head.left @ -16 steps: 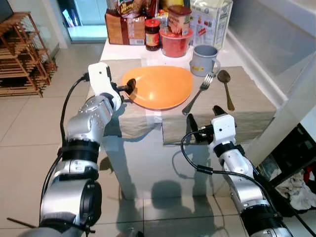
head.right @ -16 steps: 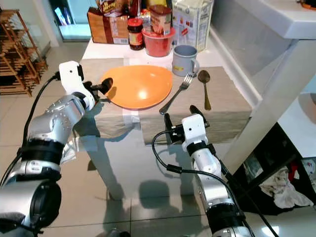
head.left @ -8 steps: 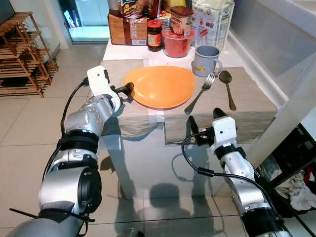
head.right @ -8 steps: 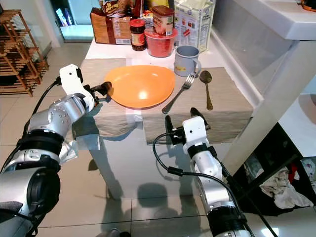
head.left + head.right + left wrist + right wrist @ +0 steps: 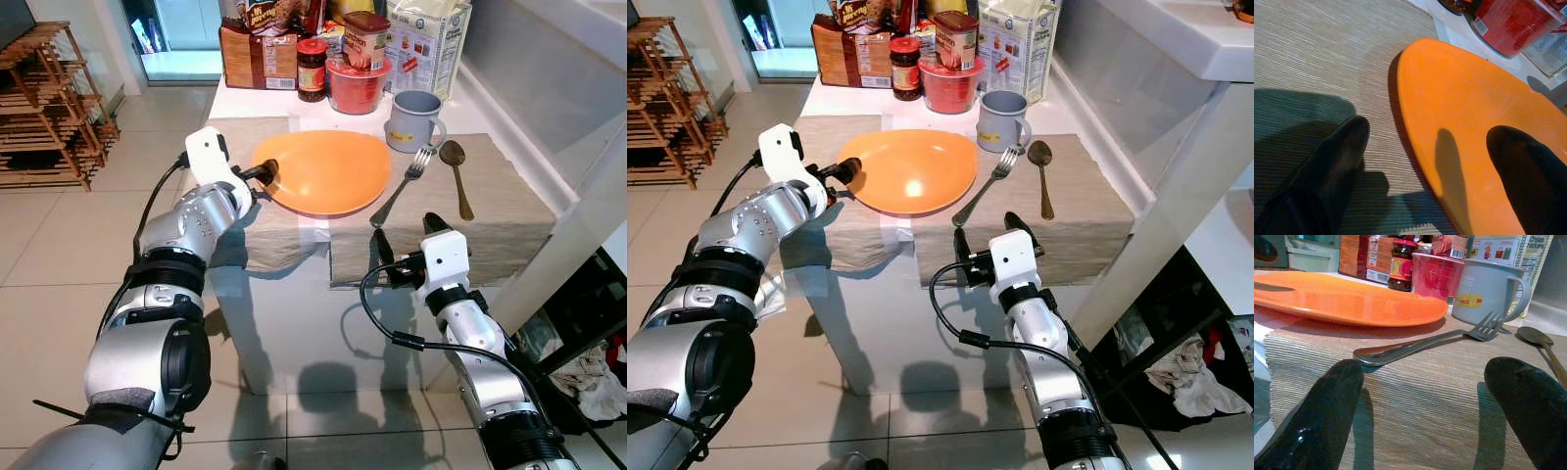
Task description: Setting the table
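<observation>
An orange plate (image 5: pixel 323 171) lies on the beige placemat (image 5: pixel 490 211), partly over its left half. To the plate's right a fork (image 5: pixel 397 188) lies slanted, then a spoon (image 5: pixel 457 178), with a grey mug (image 5: pixel 411 119) behind them. My left gripper (image 5: pixel 263 177) is open at the plate's left rim. In the left wrist view one finger (image 5: pixel 1337 156) is over the mat and the other over the plate (image 5: pixel 1474 112). My right gripper (image 5: pixel 404 232) is open and low at the mat's near edge, with the fork handle (image 5: pixel 1400 350) just ahead of it.
A jam jar (image 5: pixel 312 69), a red tub (image 5: pixel 355 86) and food boxes (image 5: pixel 426 44) crowd the table's far end. A wooden rack (image 5: pixel 44 108) stands on the floor at the left. A white counter post (image 5: pixel 588 211) rises close on the right.
The camera has shifted slightly. My left gripper drew back a little from the plate's rim, then came forward over it again. The right gripper has hardly moved.
</observation>
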You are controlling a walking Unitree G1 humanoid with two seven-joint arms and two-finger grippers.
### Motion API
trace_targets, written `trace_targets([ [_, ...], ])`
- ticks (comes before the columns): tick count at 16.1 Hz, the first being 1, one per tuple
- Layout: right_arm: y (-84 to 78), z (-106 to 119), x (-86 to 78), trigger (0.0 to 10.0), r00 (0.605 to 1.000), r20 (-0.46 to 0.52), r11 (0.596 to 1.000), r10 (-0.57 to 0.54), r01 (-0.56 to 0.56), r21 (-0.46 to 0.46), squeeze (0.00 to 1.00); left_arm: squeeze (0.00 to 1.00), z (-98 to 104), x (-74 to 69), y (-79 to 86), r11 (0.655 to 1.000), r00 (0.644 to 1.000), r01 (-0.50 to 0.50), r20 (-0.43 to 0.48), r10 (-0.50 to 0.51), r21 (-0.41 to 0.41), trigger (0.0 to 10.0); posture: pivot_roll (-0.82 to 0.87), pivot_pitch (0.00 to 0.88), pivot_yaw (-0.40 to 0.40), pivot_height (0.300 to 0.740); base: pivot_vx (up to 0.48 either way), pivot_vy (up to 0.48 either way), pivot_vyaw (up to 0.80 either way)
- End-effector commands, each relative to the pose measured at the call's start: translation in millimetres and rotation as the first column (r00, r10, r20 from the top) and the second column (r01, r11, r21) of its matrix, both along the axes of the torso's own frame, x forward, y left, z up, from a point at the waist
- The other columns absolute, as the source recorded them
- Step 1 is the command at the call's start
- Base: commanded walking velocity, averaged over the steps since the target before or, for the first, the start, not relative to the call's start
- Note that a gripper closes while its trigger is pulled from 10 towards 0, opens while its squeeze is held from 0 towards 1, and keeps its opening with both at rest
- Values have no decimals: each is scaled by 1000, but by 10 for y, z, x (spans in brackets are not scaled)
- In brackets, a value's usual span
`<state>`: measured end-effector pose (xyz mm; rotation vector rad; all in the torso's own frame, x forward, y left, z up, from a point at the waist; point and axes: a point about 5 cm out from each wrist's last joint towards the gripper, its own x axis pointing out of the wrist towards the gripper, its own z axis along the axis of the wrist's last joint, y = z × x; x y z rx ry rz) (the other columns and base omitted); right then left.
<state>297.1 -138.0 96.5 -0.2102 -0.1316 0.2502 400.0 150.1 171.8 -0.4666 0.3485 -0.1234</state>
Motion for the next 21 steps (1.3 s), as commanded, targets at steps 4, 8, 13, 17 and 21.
trace_targets([
  [4,17,15,-4,10000,1000,0,1000,8,-8,-9,0,0,45,24,-137,997,999,43,-14,-44,-61,10000,-90,0,48,740,0,0,0],
  [8,23,9,-6,10000,1000,-3,1000,9,-9,-10,0,0,63,33,-228,995,997,68,-14,-69,-70,10000,-92,0,50,740,0,0,0],
  [13,20,-1,-8,10000,1000,-6,1000,9,-9,-13,0,0,-1,29,-261,995,995,92,-38,-90,48,10000,-96,0,51,740,0,0,0],
  [17,25,-5,-10,10000,1000,-7,1000,9,-9,-13,0,0,-118,0,-278,973,991,131,-64,-121,188,10000,-95,0,54,740,0,0,0],
  [21,27,-8,-15,10000,1000,-9,1000,8,-8,-13,0,1000,-190,-20,-294,971,986,152,-100,-136,183,10000,-95,0,53,740,0,0,0],
])
